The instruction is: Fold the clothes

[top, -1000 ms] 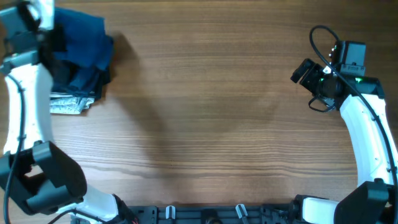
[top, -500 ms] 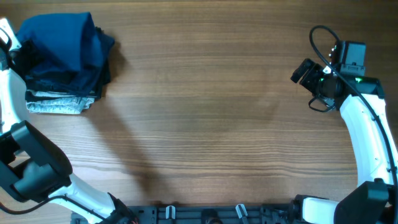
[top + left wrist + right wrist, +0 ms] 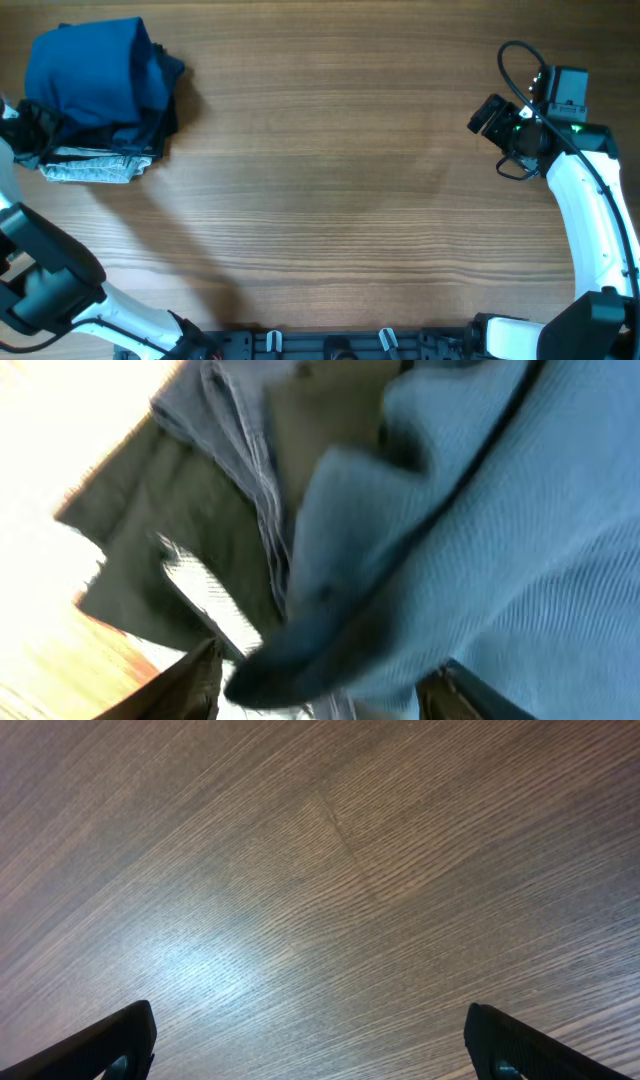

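Observation:
The clothes (image 3: 90, 75), a medium-blue knit shirt, lie folded on top of a pile at the table's far left corner. My left gripper (image 3: 22, 125) is at the left edge of the overhead view, beside the pile's left side. In the left wrist view its jaws (image 3: 330, 690) stand apart, with a blurred fold of the blue shirt (image 3: 500, 540) lying loosely between them. My right gripper (image 3: 487, 115) hovers at the far right, open over bare wood (image 3: 320, 1055), with nothing between its fingers.
Under the blue shirt are darker folded garments (image 3: 160, 125) and a light grey one (image 3: 95, 168) at the bottom. The wooden table (image 3: 330, 190) stretches between the two arms. A black cable (image 3: 515, 60) loops by the right wrist.
My left arm has moved down and toward the near side, beside the pile, and its jaws have opened, letting go of the blue shirt, which now rests on the pile. The right arm has not moved.

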You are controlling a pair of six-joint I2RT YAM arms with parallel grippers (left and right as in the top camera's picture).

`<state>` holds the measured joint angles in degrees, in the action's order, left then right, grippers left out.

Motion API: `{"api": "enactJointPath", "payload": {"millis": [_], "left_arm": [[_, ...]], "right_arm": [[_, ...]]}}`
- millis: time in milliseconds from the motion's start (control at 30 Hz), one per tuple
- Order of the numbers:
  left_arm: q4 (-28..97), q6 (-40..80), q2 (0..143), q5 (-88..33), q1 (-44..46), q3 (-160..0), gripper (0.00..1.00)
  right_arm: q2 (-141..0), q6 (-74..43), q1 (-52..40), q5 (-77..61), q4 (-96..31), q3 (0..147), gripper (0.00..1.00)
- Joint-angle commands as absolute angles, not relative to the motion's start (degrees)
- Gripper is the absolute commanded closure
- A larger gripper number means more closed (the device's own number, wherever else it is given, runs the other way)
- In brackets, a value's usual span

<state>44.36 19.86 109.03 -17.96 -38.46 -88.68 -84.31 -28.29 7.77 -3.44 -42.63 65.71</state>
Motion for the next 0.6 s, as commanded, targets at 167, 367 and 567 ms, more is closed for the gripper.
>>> {"api": "enactJointPath", "payload": {"millis": [167,367,567], "left_arm": [[41.1,21.6,87.6,-32.1,-37.8,-89.5,0.64],[30.9,23.0,97.7,-32.1,-26.7,-89.5,0.96],[31.1,20.9,117.2,-33.3,-25.4,-89.0,0.96]], "right_arm": [[-84.7,-28.7,7.7,-4.1,-42.5,65.7,0.00],[-84.7,-28.7,7.7,-4.1,-42.5,65.7,0.00],[-84.7,-28.7,7.7,-4.1,-42.5,65.7,0.00]]}}
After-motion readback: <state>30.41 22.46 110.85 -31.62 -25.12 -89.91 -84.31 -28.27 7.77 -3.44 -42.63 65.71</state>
